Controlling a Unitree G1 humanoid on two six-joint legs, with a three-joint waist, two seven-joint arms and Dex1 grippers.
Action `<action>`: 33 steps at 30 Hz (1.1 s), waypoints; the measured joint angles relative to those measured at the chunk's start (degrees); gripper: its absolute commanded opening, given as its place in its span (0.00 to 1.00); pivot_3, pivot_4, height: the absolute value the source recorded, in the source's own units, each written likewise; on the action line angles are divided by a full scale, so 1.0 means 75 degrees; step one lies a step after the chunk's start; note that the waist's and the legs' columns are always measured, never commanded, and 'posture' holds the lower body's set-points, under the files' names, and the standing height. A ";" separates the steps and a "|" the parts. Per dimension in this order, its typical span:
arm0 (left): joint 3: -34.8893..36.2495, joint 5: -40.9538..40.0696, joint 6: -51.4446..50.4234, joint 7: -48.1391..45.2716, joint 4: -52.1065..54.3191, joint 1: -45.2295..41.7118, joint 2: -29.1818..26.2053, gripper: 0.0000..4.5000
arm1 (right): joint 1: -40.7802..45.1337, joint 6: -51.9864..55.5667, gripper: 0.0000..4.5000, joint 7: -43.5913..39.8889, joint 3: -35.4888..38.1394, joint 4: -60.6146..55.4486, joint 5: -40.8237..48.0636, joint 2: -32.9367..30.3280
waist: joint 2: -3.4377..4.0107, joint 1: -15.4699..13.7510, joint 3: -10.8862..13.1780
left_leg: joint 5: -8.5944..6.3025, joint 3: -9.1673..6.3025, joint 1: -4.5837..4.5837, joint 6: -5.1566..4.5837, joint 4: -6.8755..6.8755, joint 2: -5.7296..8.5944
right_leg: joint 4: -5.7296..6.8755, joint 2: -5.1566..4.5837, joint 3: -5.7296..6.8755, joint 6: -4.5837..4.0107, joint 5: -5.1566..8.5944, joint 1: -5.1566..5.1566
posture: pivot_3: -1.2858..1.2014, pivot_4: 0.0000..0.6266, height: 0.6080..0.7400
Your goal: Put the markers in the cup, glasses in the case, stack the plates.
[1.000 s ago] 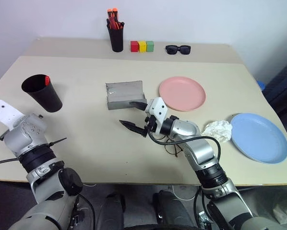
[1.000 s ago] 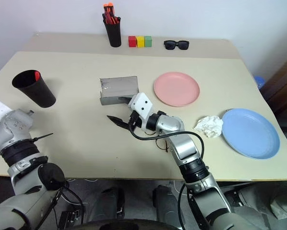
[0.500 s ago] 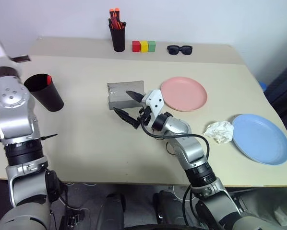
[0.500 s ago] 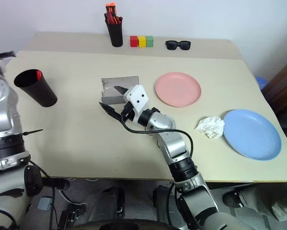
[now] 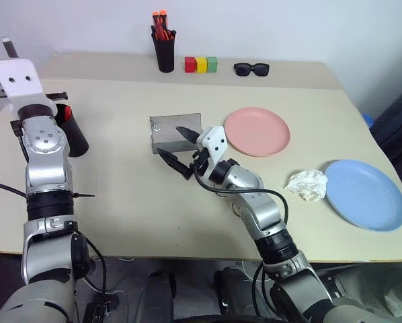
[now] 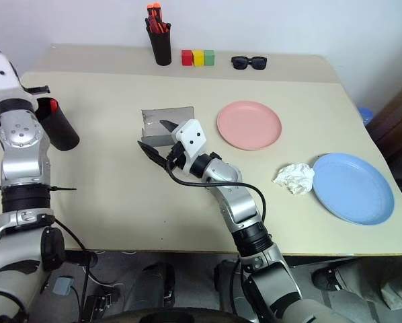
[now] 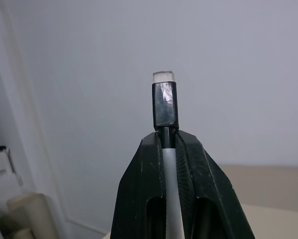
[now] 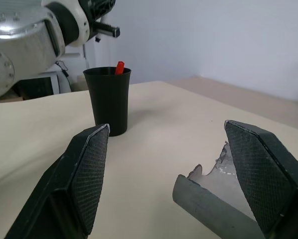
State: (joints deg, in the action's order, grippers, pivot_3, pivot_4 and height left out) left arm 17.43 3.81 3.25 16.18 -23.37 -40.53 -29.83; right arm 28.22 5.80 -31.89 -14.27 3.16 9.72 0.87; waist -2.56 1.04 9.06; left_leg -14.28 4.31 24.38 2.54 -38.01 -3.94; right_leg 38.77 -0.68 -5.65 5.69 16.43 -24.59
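I see my right gripper (image 5: 179, 149) nearest, fingers spread wide, empty, just before the open grey case (image 5: 176, 130). My left gripper (image 7: 166, 137) is raised, pinched tight on a marker (image 7: 165, 102) beside the black cup (image 8: 108, 98) holding a red-capped marker (image 8: 119, 67). Farther right lie the pink plate (image 5: 257, 130) and blue plate (image 5: 364, 194).

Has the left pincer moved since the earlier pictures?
Yes. The left pincer, shut on a marker, rose from below the black cup to above it.
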 measured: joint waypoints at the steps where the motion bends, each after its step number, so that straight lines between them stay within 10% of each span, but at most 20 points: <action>1: 0.0000 0.0002 0.0033 0.0041 -0.0081 0.0043 0.0052 0.02 | 0.0000 -0.0009 0.84 -0.0001 -0.0001 0.0000 0.0001 0.0001 | 0.0000 -0.0001 0.0000 | 0.0000 0.0000 0.0000 0.0000 0.0000 0.0000 | 0.0000 0.0000 0.0000 0.0000 0.0000 0.0000 | 0.52 0.24 0.89; 10: -0.0003 -0.0002 0.0252 0.0103 -0.0409 0.0262 0.0255 0.02 | 0.0001 -0.0018 0.84 -0.0018 0.0004 0.0078 0.0003 -0.0006 | 0.0000 0.0002 0.0000 | 0.0000 -0.0001 0.0000 0.0000 0.0000 0.0000 | 0.0000 0.0001 0.0001 0.0000 0.0000 0.0000 | 0.52 0.24 0.89; 15: -0.0059 0.0046 0.0309 0.0106 -0.0408 0.0271 0.0332 0.48 | 0.0002 -0.0020 0.84 -0.0022 0.0003 0.0081 0.0003 -0.0005 | 0.0000 -0.0001 0.0000 | 0.0000 0.0000 0.0001 0.0000 0.0000 0.0000 | 0.0000 0.0001 0.0001 0.0000 0.0000 0.0000 | 0.52 0.24 0.89; 25: -0.0034 0.0051 0.0311 0.0285 -0.0322 0.0273 0.0443 0.48 | 0.0002 -0.0026 0.84 -0.0026 0.0007 0.0082 0.0001 -0.0024 | 0.0000 -0.0001 0.0000 | 0.0000 0.0000 0.0000 0.0000 0.0000 0.0000 | 0.0000 0.0001 0.0001 0.0000 0.0000 0.0000 | 0.52 0.24 0.89; 30: -0.0328 -0.0881 0.0227 -0.1475 0.0361 0.0212 0.0576 0.48 | 0.0023 0.0042 0.84 -0.0210 0.0016 0.0021 0.0004 -0.0501 | 0.0000 -0.0047 0.0000 | 0.0000 0.0000 0.0005 0.0000 -0.0003 0.0001 | -0.0004 0.0000 0.0001 0.0000 0.0000 0.0002 | 0.52 0.24 0.89; 33: -0.1050 -0.1485 -0.0328 -0.3404 0.1064 0.0141 0.0450 0.76 | 0.0093 0.0205 0.84 -0.0532 0.0127 -0.0175 0.0011 -0.1249 | 0.0002 -0.0056 0.0001 | -0.0001 0.0000 0.0004 -0.0003 -0.0005 0.0004 | -0.0018 0.0000 0.0001 0.0000 0.0000 0.0011 | 0.52 0.24 0.89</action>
State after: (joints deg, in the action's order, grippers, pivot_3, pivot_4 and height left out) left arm 9.56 -7.33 0.79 -9.35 -15.39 -39.47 -26.46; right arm 28.92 7.34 -35.87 -13.31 1.84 9.80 -8.50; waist -2.54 0.63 9.07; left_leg -14.29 4.31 24.41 2.52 -38.04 -3.90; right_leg 38.64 -0.68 -5.64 5.69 16.43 -24.51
